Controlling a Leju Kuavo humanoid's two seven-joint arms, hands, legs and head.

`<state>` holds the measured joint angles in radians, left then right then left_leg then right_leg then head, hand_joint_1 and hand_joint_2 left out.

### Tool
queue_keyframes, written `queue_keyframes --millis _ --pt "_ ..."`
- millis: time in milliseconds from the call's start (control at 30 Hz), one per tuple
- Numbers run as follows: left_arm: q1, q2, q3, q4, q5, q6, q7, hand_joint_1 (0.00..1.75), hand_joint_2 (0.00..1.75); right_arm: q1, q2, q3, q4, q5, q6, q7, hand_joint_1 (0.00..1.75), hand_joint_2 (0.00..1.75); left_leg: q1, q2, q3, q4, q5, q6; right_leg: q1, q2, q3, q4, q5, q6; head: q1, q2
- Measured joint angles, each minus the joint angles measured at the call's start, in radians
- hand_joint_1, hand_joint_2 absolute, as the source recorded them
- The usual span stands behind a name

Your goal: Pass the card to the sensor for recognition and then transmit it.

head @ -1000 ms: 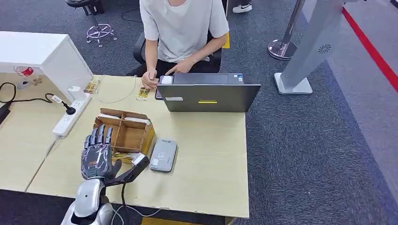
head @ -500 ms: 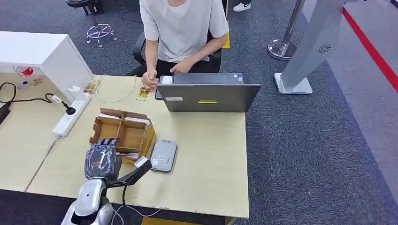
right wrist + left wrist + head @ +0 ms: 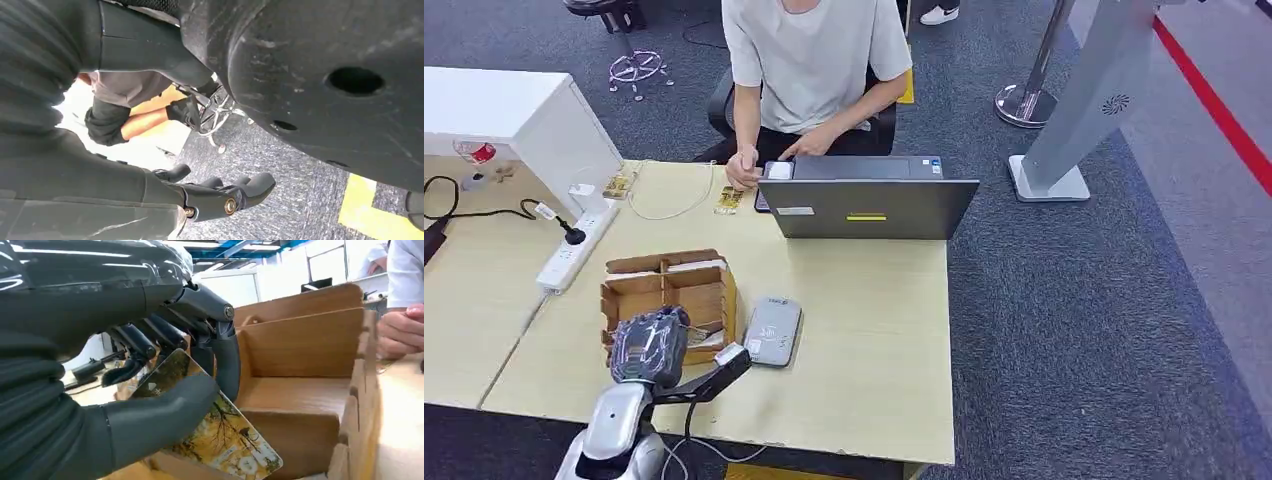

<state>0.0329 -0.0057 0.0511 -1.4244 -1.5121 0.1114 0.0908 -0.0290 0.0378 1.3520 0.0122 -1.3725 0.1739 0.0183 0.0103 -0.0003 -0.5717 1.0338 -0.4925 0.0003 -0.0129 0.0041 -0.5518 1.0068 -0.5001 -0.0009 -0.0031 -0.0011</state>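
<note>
Card (image 3: pixel 220 440) printed with yellow autumn trees, tilted, pinched between thumb and fingers of the left hand (image 3: pixel 650 345) just over the wooden divider box, grey flat card sensor (image 3: pixel 772 331) lying on the table beside the box

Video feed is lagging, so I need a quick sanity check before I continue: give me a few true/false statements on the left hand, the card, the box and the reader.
1. The left hand pinches a card with a yellow tree picture. True.
2. The card already lies on the grey card reader. False: it is at the wooden box, in the hand.
3. The reader lies beside the box on the table. True.
4. The laptop is folded shut. False: it stands open before a seated person.
5. The right hand holds the card. False: it holds nothing.
</note>
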Motion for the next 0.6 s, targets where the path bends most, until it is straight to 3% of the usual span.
queue_keyframes --millis 200,600 --pt "-0.005 -0.015 0.008 0.001 0.0 0.064 -0.01 1.75 1.75 0.0 0.0 0.0 0.0 -0.01 -0.002 0.0 0.0 1.75 0.0 0.0 0.0 0.0 0.0 0.0 0.0 0.0 0.0 0.0 0.0 0.0 0.0 0.0" --pt "0.0 -0.034 0.011 -0.099 0.005 0.077 -0.038 1.75 1.75 0.001 0.0 0.0 0.0 -0.03 -0.006 -0.006 0.0 1.75 0.0 0.0 0.0 0.0 0.0 0.0 0.0 0.0 0.0 0.0 0.0 0.0 0.0 0.0"
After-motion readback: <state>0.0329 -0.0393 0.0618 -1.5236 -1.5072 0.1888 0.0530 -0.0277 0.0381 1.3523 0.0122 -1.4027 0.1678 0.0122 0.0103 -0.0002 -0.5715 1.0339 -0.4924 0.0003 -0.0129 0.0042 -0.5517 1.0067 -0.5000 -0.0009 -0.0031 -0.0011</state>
